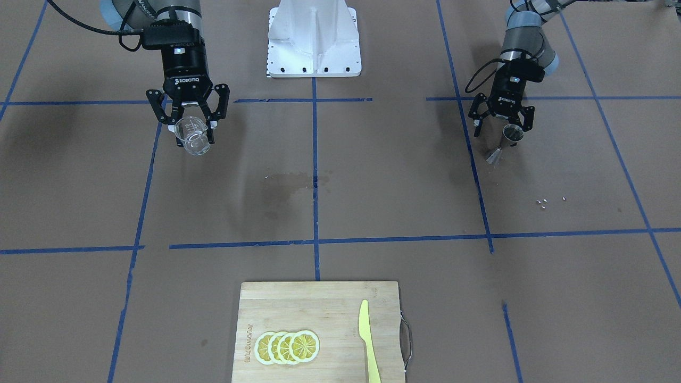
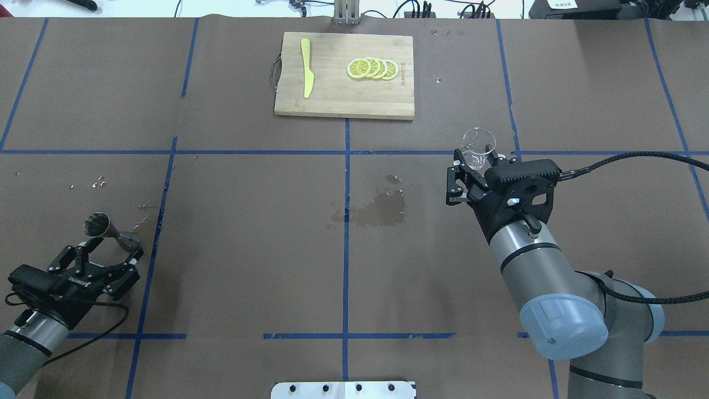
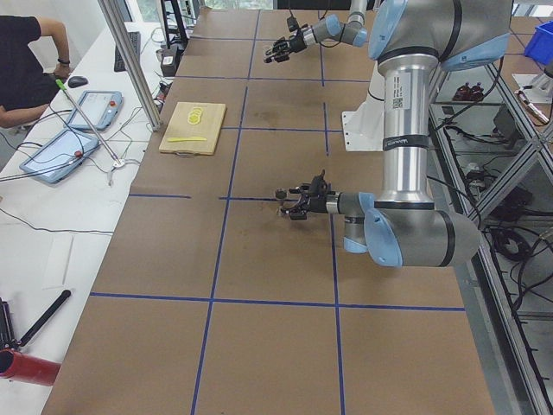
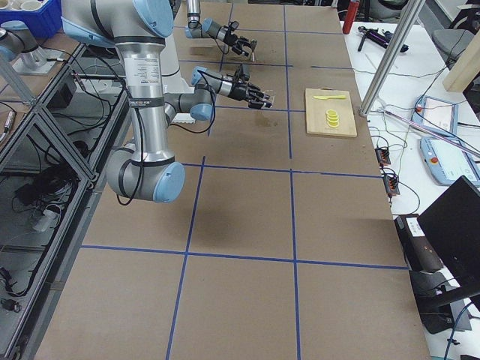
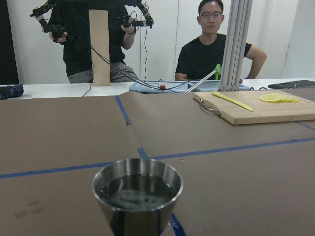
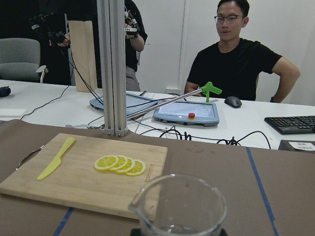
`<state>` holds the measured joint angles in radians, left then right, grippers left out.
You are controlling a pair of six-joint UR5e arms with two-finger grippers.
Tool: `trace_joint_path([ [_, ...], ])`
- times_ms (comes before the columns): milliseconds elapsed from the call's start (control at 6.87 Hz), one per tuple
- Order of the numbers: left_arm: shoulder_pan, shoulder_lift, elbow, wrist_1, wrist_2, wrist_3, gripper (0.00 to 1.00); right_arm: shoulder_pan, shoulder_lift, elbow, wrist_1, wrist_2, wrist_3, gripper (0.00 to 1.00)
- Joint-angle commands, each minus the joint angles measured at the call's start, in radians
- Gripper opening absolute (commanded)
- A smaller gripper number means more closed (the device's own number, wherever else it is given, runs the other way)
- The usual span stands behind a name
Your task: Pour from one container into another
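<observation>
A small clear glass cup (image 1: 191,135) with a pour lip stands upright between the fingers of my right gripper (image 1: 192,130), which is shut on it; it also fills the bottom of the right wrist view as the glass cup (image 6: 179,206). The cup (image 2: 478,148) sits right of the table's middle. The metal hourglass jigger (image 1: 505,142) stands upright on the table far to my left. My left gripper (image 1: 501,126) is open just behind the jigger (image 2: 111,231), its fingers spread to either side. Up close, the jigger (image 5: 138,196) shows a dark, shiny inside.
A wooden cutting board (image 2: 343,75) with lemon slices (image 2: 372,68) and a yellow knife (image 2: 307,75) lies at the far middle edge. A wet stain (image 2: 379,210) marks the table's centre. Small droplets (image 2: 97,182) lie near the jigger. People are beyond the far edge.
</observation>
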<state>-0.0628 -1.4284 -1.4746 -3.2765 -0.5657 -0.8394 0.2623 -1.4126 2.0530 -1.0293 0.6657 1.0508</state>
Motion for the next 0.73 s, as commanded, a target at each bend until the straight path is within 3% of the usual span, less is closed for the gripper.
trace_joint_path([
  [0, -0.005, 0.054, -0.031, 0.006, -0.074, -0.001, 1.00, 0.000, 0.000, 0.001, -0.002, 0.000, 0.000, 0.00],
  [146, -0.005, 0.133, -0.109, 0.011, -0.124, -0.001, 1.00, 0.000, 0.000, 0.001, -0.002, 0.000, 0.000, 0.00],
  [582, -0.008, 0.227, -0.131, 0.049, -0.320, -0.001, 1.00, 0.000, 0.000, 0.000, -0.002, 0.000, -0.002, 0.00],
])
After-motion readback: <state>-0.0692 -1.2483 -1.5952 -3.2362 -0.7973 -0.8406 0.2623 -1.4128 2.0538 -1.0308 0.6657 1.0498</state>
